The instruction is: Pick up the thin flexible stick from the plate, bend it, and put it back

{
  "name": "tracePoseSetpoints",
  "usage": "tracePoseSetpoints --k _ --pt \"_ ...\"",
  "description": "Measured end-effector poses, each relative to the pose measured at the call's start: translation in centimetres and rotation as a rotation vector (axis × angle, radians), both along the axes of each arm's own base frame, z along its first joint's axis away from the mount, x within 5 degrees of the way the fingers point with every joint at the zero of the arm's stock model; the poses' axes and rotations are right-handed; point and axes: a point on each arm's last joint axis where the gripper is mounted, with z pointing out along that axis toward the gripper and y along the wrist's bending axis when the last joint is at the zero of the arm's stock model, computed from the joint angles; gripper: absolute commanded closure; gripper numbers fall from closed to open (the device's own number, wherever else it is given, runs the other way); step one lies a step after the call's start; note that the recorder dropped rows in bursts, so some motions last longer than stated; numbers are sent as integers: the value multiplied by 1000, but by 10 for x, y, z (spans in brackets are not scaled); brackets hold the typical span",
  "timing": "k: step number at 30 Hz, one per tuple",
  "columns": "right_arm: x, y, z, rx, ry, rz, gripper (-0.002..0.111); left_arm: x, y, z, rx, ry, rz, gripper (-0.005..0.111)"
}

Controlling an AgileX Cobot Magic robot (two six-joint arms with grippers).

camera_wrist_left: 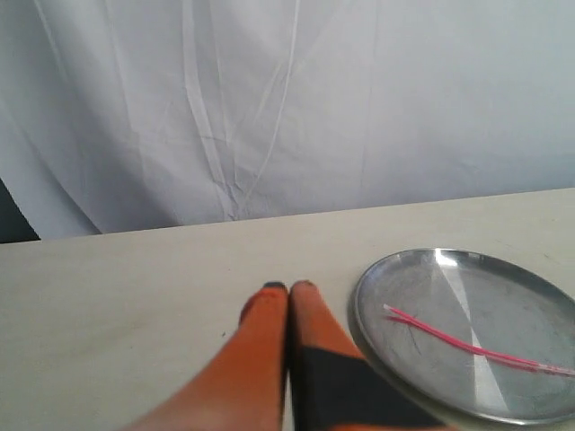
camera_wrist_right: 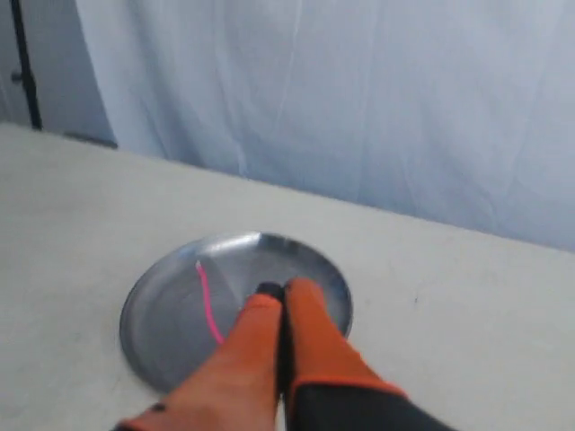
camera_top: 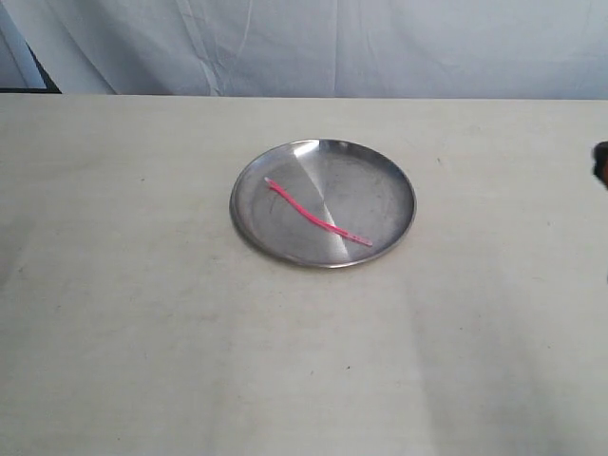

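A round shiny silver plate [camera_top: 380,171] lies on the table's middle. Across it lies the thin pink-red stick [camera_top: 313,214], slightly wavy, running diagonally. In the left wrist view the plate [camera_wrist_left: 503,296] and stick [camera_wrist_left: 467,343] sit beside my left gripper [camera_wrist_left: 288,287], whose orange fingers are pressed together, empty, over bare table. My right gripper [camera_wrist_right: 284,289] is shut too, empty, hovering in front of the plate [camera_wrist_right: 162,314]; the stick [camera_wrist_right: 208,310] shows partly beside its fingers. Only a dark sliver of the right arm [camera_top: 601,163] shows in the exterior view; the left gripper is outside it.
The pale table [camera_top: 142,313] stretches wide around the plate. A white cloth backdrop [camera_top: 332,43] hangs behind the table's far edge. A dark post [camera_wrist_right: 25,63] stands at the back corner.
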Motion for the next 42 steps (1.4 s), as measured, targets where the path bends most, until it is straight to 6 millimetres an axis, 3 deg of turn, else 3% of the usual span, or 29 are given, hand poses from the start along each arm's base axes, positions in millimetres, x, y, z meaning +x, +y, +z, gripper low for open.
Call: tracePoseSetpoints --k 4,10,17,38,42 --pt "-21 -17 -20 68 -95 -129 108 0 0 0 0 0 0 106" --pt "-39 -28 -73 104 -149 -254 108 0 0 0 0 0 0 106" --pt "-46 -31 -95 129 18 -311 108 0 0 0 0 0 0 106" --pt "-47 -31 -100 128 72 -319 108 0 0 0 0 0 0 106" --pt "-47 -31 -100 128 72 -319 108 -11 3 5 -31 -62 -5 106"
